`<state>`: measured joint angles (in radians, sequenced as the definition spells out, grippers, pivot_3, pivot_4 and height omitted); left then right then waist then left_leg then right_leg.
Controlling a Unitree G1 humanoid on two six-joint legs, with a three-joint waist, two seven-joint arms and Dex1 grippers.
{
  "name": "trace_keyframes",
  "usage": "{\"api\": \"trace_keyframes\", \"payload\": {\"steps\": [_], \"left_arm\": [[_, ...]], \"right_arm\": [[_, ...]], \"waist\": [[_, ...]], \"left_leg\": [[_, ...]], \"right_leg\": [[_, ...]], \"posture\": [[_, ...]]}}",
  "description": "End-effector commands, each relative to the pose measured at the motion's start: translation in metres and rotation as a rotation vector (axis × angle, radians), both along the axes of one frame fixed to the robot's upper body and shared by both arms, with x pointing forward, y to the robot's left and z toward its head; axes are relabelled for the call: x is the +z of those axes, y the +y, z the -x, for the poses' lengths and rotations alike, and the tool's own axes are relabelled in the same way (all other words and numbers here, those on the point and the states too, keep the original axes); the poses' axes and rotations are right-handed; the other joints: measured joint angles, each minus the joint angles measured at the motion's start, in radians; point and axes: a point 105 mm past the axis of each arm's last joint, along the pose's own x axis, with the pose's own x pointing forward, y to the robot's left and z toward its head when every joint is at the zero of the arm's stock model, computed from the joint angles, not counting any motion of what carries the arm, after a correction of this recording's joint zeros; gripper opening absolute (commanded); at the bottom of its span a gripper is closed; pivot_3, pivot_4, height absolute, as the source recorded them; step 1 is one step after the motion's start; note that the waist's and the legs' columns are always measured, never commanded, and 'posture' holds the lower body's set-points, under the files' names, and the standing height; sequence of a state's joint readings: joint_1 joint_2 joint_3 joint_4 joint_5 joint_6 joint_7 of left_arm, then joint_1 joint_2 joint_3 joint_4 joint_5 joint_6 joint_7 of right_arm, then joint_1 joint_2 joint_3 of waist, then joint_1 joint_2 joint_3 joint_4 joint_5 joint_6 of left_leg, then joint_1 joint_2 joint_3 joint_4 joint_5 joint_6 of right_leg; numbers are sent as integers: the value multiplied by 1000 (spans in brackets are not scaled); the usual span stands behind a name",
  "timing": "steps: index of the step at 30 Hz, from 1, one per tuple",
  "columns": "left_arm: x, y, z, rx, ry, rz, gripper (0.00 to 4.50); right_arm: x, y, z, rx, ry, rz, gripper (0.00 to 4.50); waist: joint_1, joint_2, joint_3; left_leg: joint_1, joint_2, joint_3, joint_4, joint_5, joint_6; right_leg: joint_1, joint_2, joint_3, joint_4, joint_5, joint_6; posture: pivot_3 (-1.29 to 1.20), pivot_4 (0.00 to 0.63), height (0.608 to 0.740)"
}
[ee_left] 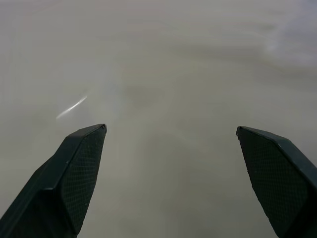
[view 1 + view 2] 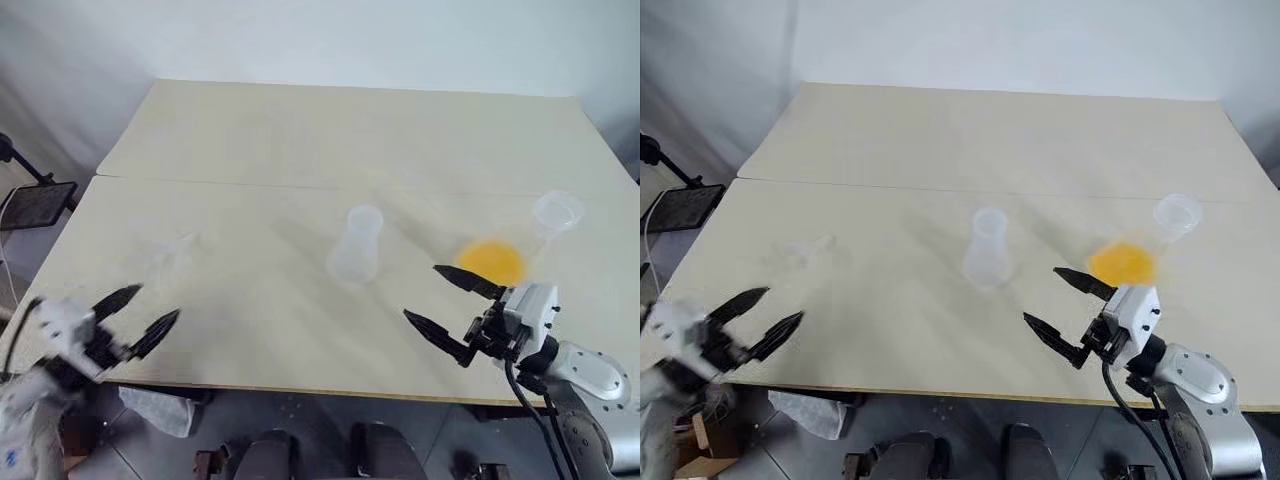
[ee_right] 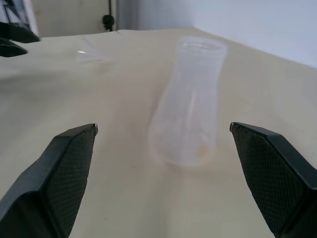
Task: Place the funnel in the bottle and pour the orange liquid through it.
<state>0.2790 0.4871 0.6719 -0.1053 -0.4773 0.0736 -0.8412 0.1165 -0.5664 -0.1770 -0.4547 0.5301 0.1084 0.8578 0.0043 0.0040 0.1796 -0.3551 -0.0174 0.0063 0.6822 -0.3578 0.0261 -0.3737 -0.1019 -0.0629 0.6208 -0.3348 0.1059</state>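
Both arms reached level over the table's near edge, left gripper (image 2: 140,312) and right gripper (image 2: 438,297) spread wide, holding nothing.

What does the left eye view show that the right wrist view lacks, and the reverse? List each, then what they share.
Left eye view: the orange liquid in the larger flask. Right wrist view: the bottle seen side-on, with its ridged rim. Both: the upright bottle, the funnel on its side, the open left tool, the open right tool, the table.
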Motion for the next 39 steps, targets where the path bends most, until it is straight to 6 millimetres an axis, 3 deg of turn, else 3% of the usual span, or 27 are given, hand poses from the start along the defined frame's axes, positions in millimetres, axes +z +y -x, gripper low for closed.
{"api": "trace_keyframes", "payload": {"steps": [1,6,10,12,21,34,39], "left_arm": [[14,13,12,87,-63,-28,4476],[11,11,14,117,-44,-45,4476],[28,-9,-5,78,-91,-13,4476],[31,-17,-23,87,-85,-11,4476],[26,-50,-83,60,-6,31,4476],[17,-59,-123,53,21,8,4476],[17,-60,-125,28,31,14,3054]], "right_arm": [[5,7,2,60,-25,-2,4500],[3,8,-3,82,-26,1,4500],[0,10,-3,95,-19,0,4500],[-1,11,-3,98,-18,-3,4500],[-2,12,-3,80,-29,-12,4500],[-5,9,4,29,-32,-19,4500],[-5,7,4,12,-39,-19,4500]], "waist": [[14,0,0],[17,0,0],[16,0,0],[16,0,0],[8,0,0],[4,0,0],[3,0,0]], "left_leg": [[0,0,0,0,0,0],[0,-2,0,0,-2,2],[0,-2,0,0,-3,3],[0,-2,0,0,-3,3],[0,-3,0,0,-2,2],[0,-2,0,0,-2,1],[0,-2,0,0,-1,0]], "right_leg": [[0,0,0,0,0,0],[0,-2,1,0,0,-1],[0,-2,1,0,0,-1],[0,-2,1,0,0,-1],[-1,-1,0,6,0,0],[-1,0,-1,6,0,0],[-1,0,-1,6,0,0]], "posture": [[0,150,740],[0,150,740],[0,150,740],[0,150,740],[0,150,740],[0,150,740],[0,150,740]]}}
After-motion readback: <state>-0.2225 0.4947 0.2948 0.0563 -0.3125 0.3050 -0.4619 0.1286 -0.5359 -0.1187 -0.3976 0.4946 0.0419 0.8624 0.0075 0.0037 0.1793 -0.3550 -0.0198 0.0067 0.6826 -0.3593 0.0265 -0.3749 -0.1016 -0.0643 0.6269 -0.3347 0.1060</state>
